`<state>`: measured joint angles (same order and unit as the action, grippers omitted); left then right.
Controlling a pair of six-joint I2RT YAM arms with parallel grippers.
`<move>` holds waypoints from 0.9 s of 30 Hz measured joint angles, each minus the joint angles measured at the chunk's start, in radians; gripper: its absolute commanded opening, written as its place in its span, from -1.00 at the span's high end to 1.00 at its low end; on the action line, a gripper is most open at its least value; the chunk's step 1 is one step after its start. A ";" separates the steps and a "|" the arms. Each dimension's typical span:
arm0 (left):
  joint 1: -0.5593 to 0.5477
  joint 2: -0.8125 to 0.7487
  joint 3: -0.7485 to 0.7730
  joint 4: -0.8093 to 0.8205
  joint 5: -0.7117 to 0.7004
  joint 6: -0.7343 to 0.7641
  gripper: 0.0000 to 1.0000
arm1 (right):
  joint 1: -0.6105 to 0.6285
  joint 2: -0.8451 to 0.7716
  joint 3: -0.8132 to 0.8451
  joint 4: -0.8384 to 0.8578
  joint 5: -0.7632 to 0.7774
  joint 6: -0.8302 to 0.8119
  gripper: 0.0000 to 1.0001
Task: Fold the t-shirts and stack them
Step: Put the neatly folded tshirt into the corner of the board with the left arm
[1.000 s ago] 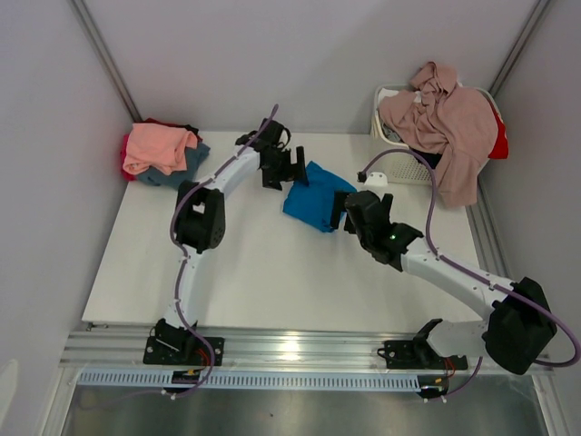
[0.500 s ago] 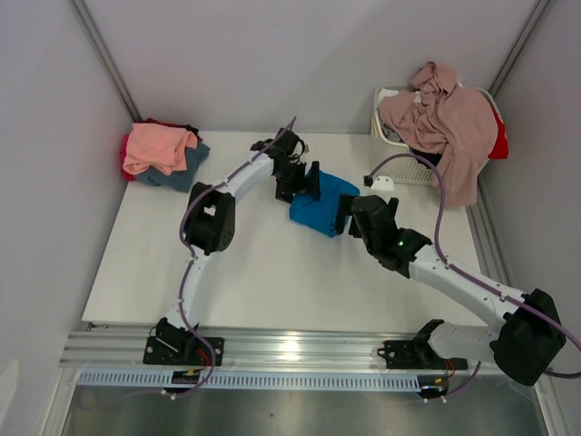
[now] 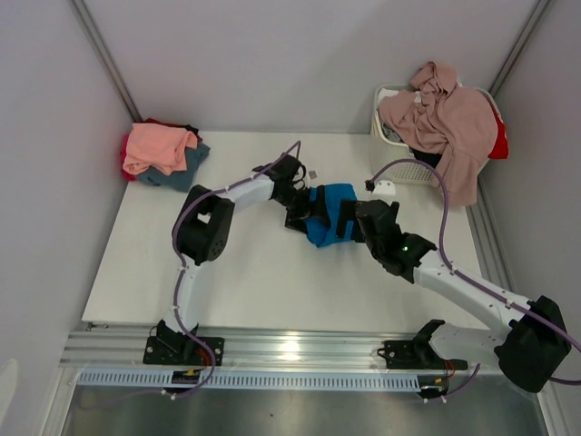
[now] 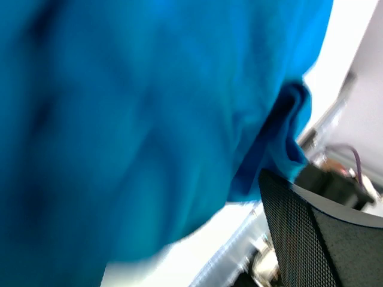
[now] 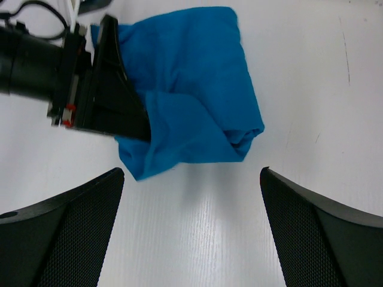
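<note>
A bright blue t-shirt [image 3: 329, 211] lies bunched at the table's middle; it shows again as t-shirt [image 5: 191, 101]. My left gripper [image 3: 303, 211] is pushed into its left side with jaws wide. In the left wrist view blue cloth [image 4: 137, 119] fills the frame and only one finger [image 4: 311, 239] shows. In the right wrist view that gripper's dark finger [image 5: 114, 101] lies against the cloth. My right gripper [image 5: 191, 172] stands open just short of the shirt's near edge, bare table between its fingers. Folded t-shirts [image 3: 162, 150], salmon pink on top, sit at the back left.
A white slatted basket [image 3: 410, 165] stands at the back right, with a mauve-pink t-shirt [image 3: 449, 123] draped over it and a bit of red behind. Grey walls close in on both sides. Cables trail from both arms.
The left gripper has swung right and nearer, pushing into the blue shirt, which has bunched up and shifted right. The right gripper has barely moved.
</note>
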<state>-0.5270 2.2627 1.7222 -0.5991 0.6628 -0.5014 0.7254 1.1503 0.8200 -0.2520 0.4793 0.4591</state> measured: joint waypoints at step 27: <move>-0.135 -0.500 -0.701 0.333 -0.325 -0.216 -0.98 | -0.002 0.024 -0.022 0.018 -0.064 -0.042 -0.99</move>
<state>-0.6617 1.7630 1.0214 -0.2657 0.3374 -0.7170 0.7238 1.1744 0.7982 -0.2337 0.4149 0.4175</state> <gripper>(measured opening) 0.993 0.993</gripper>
